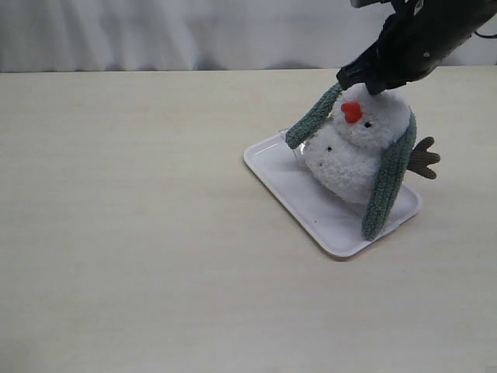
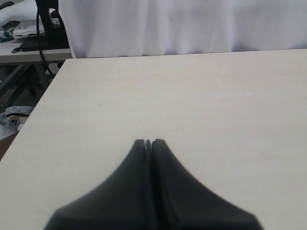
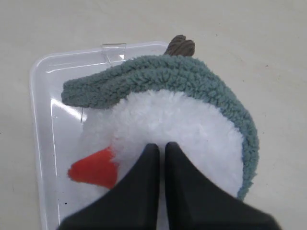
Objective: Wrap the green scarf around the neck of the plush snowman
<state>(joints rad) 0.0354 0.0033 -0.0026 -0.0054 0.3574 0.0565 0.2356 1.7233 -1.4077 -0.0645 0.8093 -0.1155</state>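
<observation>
The plush snowman (image 1: pixel 353 151) leans on a white tray (image 1: pixel 311 211), orange nose (image 1: pixel 352 112) facing the camera. The green scarf (image 1: pixel 388 186) lies over the back of its head and neck. One end hangs down the right-hand side and the other (image 1: pixel 311 120) sticks out to the left. My right gripper (image 1: pixel 365 81) pinches the fluff on top of the head. In the right wrist view its gripper (image 3: pixel 162 146) is shut on the snowman (image 3: pixel 182 120), with the scarf (image 3: pixel 192 76) curving behind. My left gripper (image 2: pixel 148 142) is shut and holds nothing, above bare table.
The tray (image 3: pixel 43 96) is shallow with a raised rim. A brown twig arm (image 1: pixel 425 159) pokes out past the tray's right side. The pale wooden table (image 1: pixel 140 217) spreads to the left and front. A white curtain (image 1: pixel 194 31) hangs behind.
</observation>
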